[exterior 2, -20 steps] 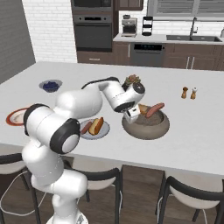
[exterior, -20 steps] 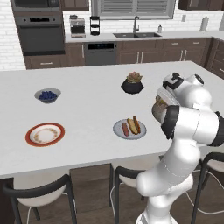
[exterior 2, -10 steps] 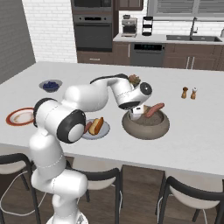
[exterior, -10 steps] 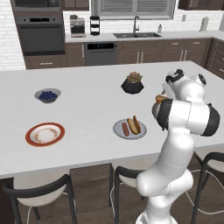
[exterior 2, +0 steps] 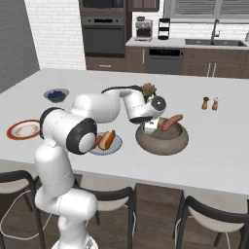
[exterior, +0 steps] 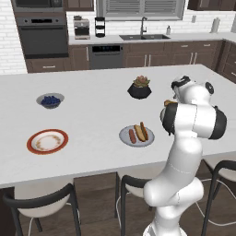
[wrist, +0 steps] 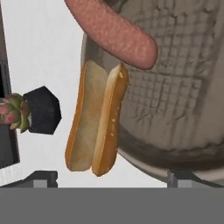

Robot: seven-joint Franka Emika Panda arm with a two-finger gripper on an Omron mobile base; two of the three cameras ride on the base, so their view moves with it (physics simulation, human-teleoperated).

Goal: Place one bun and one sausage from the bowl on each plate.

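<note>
bowl [wrist: 183,87]: rough, matt brown-grey, stone-like, gridded inside | sausage [wrist: 113,30]: reddish skin, finely mottled, dull | bun [wrist: 97,122]: golden crust with slight sheen, pale matt crumb | worktop [exterior: 92,115]: smooth, matt white | grey plate [exterior: 125,136]: smooth, dull | arm [exterior: 193,124]: glossy white plastic, dark joints

- Brown-grey bowl [exterior 2: 162,141] near the table's front edge holds a sausage [exterior 2: 172,122] leaning on its rim and a split bun [wrist: 97,123].
- Grey plate [exterior: 124,137] carries bun and sausage.
- Orange-rimmed plate [exterior: 31,143] sits bare toward the left end.
</note>
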